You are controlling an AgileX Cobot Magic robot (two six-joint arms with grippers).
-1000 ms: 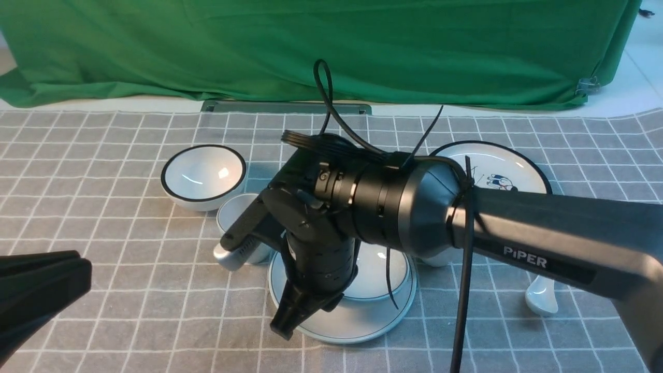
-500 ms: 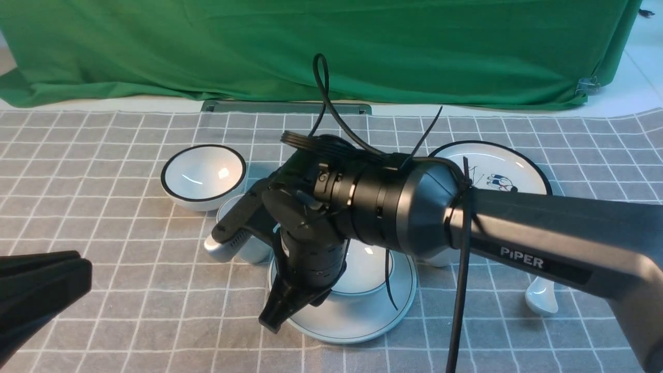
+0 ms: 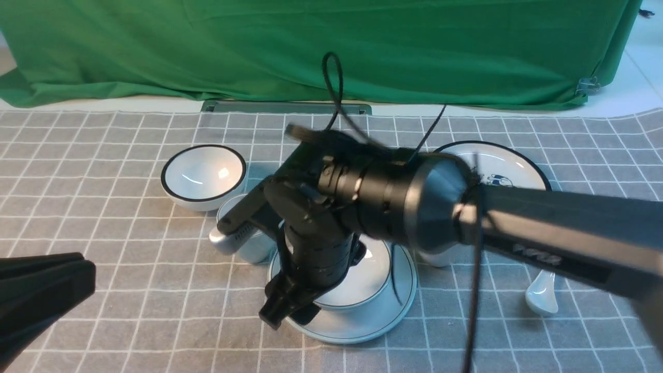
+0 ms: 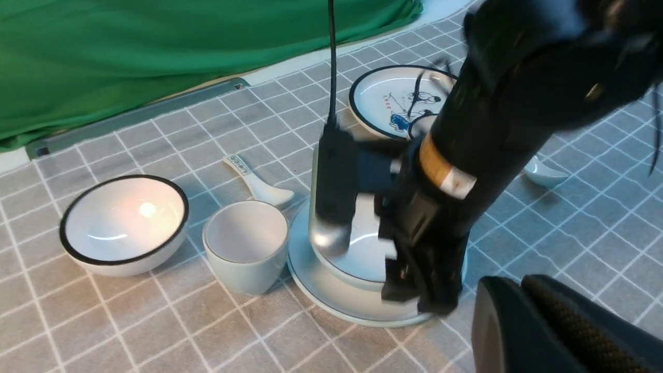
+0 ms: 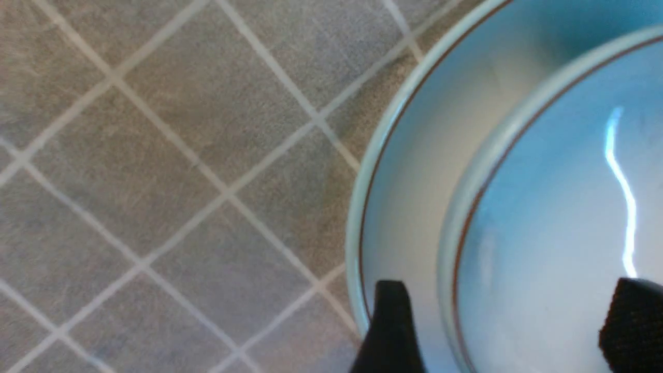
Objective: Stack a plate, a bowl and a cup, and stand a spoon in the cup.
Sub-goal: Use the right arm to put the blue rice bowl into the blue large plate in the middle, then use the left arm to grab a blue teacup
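The pale bluish-white bowl (image 3: pixel 365 285) sits on the plate (image 3: pixel 362 334) at the table's front middle. My right gripper (image 3: pixel 290 315) hangs over their near left side, open. Its wide-apart jaws straddle the bowl's (image 5: pixel 544 217) rim, one finger over the plate (image 5: pixel 409 207) and one inside the bowl. The cup (image 4: pixel 246 248) stands upright just left of the plate, partly hidden in the front view by the right wrist. The plain white spoon (image 3: pixel 541 298) lies on the cloth to the right. My left gripper (image 4: pixel 518 285) is shut and empty, high above the table at the front left (image 3: pixel 77 274).
A black-rimmed bowl (image 3: pixel 203 176) stands behind the cup. A black-rimmed plate with cartoon figures (image 3: pixel 505 166) lies at the back right. A patterned spoon (image 4: pixel 256 181) lies behind the cup. A green curtain (image 3: pixel 311 46) closes off the back.
My right gripper has opened and let go of the bowl's rim. The bowl now rests on the plate. The left arm has not moved.
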